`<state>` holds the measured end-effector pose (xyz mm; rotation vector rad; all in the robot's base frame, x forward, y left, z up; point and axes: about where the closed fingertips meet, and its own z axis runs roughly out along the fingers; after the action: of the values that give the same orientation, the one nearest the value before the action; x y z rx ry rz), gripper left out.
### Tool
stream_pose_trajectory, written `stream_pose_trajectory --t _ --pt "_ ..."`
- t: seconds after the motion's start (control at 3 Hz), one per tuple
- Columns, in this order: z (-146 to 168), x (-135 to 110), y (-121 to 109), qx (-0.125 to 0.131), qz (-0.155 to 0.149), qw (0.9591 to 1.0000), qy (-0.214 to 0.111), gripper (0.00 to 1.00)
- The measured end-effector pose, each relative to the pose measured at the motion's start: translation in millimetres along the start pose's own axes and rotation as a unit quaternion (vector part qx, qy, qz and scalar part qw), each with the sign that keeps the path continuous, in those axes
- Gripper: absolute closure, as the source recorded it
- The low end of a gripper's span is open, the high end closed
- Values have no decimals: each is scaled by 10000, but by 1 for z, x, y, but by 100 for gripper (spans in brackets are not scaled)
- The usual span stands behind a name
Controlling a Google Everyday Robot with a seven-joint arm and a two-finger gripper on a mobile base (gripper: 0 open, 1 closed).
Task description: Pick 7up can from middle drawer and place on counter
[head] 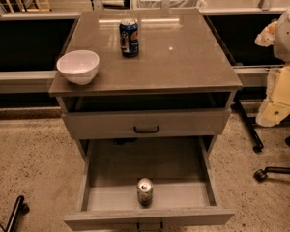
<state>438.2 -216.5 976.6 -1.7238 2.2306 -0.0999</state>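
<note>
Upright near the front of the open middle drawer (111, 198), the 7up can (145, 191) stands well apart from the gripper (275, 111), which hangs far right beside the counter (188, 62), whether open or closed I cannot tell.

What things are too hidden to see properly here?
All in the camera view:
- 7up can: label too small to read.
- Middle drawer: handle cut by the bottom edge.
- Gripper, right of the counter: partly cut by the right edge.
- Upper drawer: inside hidden under the counter.
</note>
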Motion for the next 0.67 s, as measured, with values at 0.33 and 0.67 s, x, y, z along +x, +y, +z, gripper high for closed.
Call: stream_pose_trajectory --t 0.33,0.67 --pt "0 0 0 0 0 10000 0 0" --pt "13 -5 3 51 14 9996 -287 0"
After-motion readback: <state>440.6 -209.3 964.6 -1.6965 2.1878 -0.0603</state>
